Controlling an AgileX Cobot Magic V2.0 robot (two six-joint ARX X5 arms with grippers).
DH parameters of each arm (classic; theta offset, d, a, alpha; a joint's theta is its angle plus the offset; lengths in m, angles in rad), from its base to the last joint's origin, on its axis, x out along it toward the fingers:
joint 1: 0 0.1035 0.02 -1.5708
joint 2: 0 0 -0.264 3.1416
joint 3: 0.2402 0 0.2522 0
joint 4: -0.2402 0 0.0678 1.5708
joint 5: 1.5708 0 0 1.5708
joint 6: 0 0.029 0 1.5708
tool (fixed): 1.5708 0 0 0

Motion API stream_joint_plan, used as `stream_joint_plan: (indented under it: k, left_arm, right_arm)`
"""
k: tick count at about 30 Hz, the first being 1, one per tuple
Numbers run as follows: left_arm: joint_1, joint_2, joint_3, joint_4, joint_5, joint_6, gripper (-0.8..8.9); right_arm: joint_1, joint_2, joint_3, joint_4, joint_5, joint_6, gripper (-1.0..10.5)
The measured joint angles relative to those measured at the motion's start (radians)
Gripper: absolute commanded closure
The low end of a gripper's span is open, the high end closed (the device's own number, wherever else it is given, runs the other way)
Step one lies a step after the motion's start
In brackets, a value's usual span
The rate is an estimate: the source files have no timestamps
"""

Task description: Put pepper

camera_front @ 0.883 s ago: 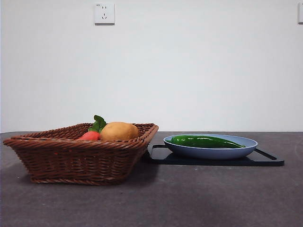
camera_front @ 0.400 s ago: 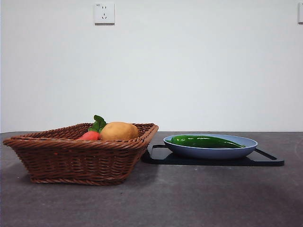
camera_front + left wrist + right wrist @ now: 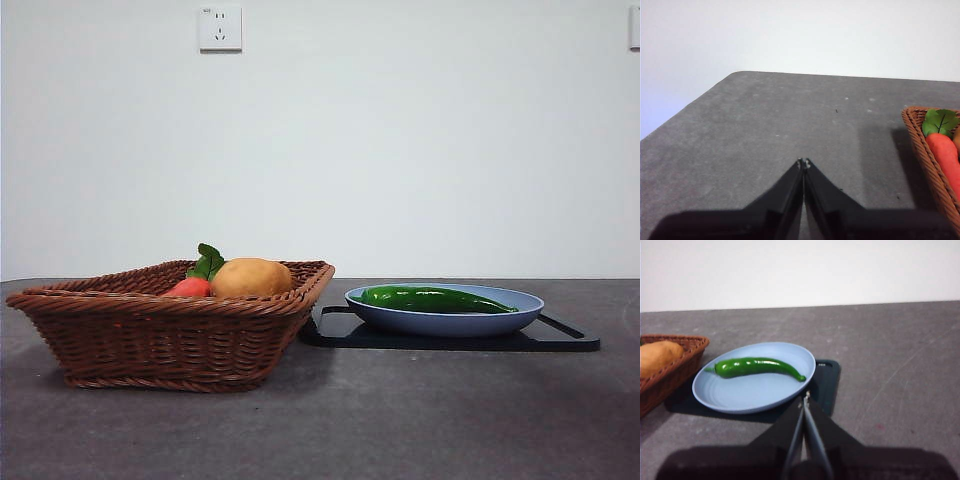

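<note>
The long dark green pepper [image 3: 435, 298] lies in the blue plate [image 3: 450, 320], which sits on a black board [image 3: 560, 340] at the right. In the right wrist view the pepper [image 3: 757, 366] lies across the plate [image 3: 740, 395]. My right gripper [image 3: 804, 396] is shut and empty, held back from the plate's near rim. My left gripper [image 3: 803, 162] is shut and empty over bare table, beside the basket's outer side. Neither gripper shows in the front view.
A brown wicker basket [image 3: 170, 330] stands at the left, touching the black board. It holds a tan potato [image 3: 250, 277] and a red vegetable with green leaves [image 3: 195, 285]. A white wall with a socket [image 3: 220, 28] is behind.
</note>
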Motion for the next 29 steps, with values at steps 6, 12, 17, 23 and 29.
stream_joint_plan:
  k: [6,12,17,23,29]
  left_arm:
    - [0.0,0.0,0.0,0.0,0.0,0.0,8.06]
    - [0.0,0.0,0.0,0.0,0.0,0.0,8.05]
    - [0.0,0.0,0.0,0.0,0.0,0.0,8.05]
    - [0.0,0.0,0.0,0.0,0.0,0.0,8.05]
    - [0.0,0.0,0.0,0.0,0.0,0.0,8.05]
  right_arm:
    - [0.0,0.0,0.0,-0.048,0.0,0.003,9.4]
    - [0.0,0.0,0.0,-0.047,0.0,0.004,9.4]
    - [0.0,0.0,0.0,-0.047,0.0,0.004,9.4]
    - [0.0,0.0,0.0,-0.047,0.0,0.004,9.4]
    - [0.0,0.0,0.0,-0.047,0.0,0.004,9.4]
